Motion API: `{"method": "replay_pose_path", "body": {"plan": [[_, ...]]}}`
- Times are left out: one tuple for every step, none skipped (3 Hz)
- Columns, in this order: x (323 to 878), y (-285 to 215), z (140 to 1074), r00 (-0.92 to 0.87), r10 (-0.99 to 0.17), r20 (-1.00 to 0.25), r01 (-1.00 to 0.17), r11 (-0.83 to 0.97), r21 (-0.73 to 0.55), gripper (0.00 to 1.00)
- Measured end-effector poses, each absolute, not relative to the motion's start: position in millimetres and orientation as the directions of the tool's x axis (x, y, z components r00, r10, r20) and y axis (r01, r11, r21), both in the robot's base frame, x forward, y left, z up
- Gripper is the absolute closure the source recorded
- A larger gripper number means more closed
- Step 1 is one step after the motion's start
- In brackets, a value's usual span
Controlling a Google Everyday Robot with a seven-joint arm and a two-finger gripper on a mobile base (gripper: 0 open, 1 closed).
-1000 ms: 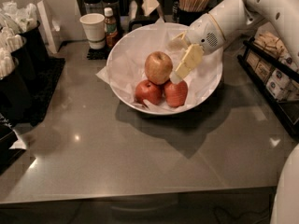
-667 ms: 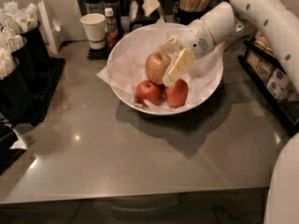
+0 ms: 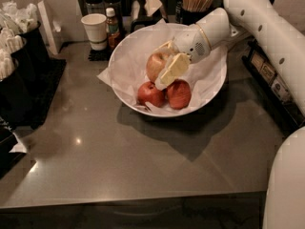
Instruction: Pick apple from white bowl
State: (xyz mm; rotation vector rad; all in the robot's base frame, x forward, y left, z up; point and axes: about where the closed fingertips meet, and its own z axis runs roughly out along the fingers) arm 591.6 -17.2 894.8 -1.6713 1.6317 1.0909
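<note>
Since a second ago my cream and white gripper has slid left from the bowl's right side and now sits hard against the large yellowish-tan apple with a red-orange blush. My white arm reaches in from the upper right, over the far rim of the big round white bowl lined with crumpled white paper.

That apple lies in the middle of the bowl, toward its back, with its left half in plain sight and its right half covered by my gripper, which touches it. I cannot tell whether my gripper is clamped on the apple or only lies around it.

The apple rests above and between two smaller deep red apples. One of them is just below it to the left and the other just below my gripper's tip. They lie side by side, touching.

The bowl stands on the dark grey glossy table. Behind it to the left stand a small white paper cup and, just beside that, a little brown bottle with a white cap.
</note>
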Motion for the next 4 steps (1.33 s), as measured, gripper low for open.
{"method": "replay_pose_path", "body": {"plan": [[591.6,-17.2,894.8,-0.070,-0.531,-0.844,-0.983,-0.106,0.148,0.42],[591.6,-17.2,895.0,-0.070,-0.531,-0.844,-0.983,-0.106,0.148,0.65],[590.0,-17.6,900.4,-0.069,-0.531,-0.845,-0.983,-0.106,0.147,0.88],[570.1,-17.2,932.8,-0.016,-0.523,-0.852,-0.983,-0.146,0.109,1.00]]}}
